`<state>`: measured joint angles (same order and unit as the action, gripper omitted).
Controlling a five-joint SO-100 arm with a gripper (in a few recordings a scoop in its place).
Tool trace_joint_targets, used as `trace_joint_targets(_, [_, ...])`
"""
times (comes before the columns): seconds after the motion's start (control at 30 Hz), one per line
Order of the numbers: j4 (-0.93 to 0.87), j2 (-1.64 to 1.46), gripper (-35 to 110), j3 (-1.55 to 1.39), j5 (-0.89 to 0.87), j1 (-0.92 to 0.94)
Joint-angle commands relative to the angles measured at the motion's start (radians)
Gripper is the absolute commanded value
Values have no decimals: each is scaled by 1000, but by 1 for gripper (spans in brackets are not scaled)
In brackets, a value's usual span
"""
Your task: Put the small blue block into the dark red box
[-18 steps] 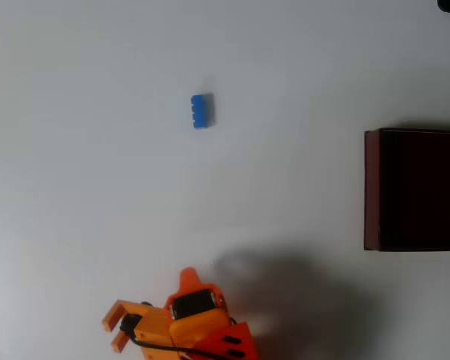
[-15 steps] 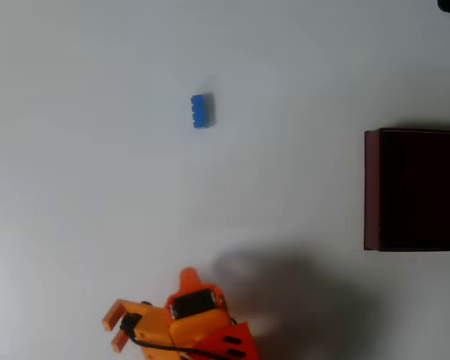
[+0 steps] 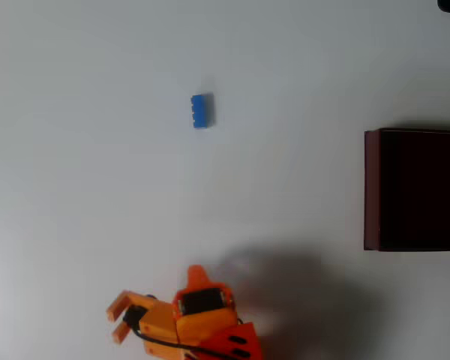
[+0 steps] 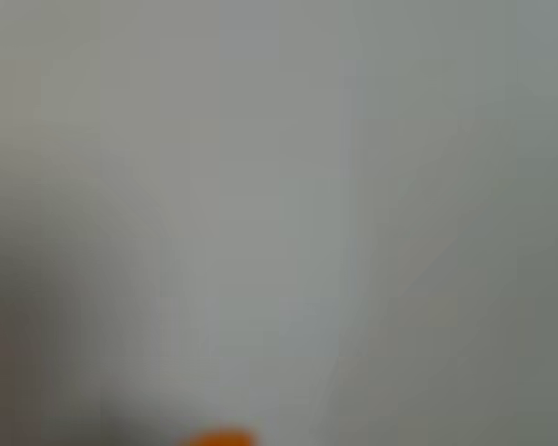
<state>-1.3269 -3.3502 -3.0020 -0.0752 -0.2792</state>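
While its fingers are shut, the orange claw (image 3: 117,320) holds nothing; the small blue block (image 3: 201,110) lies well apart.

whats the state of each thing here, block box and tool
small blue block: lying free on the white table, studs toward the picture's left, nothing touching it
dark red box: open on top, dark inside, nothing visible in it
tool: closed, empty, at the bottom edge of the overhead view, far from block and box

Small blue block (image 3: 201,111) on table, well apart from dark red box (image 3: 371,189).
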Motion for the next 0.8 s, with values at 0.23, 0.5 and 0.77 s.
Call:
trace_joint_targets(0.23, [11,-8,2,72,-680,25])
trace_joint_targets(0.5, [215,83,16,31,-1331,52])
trace_joint_targets(0.77, [179,942,17,607,-1473,106])
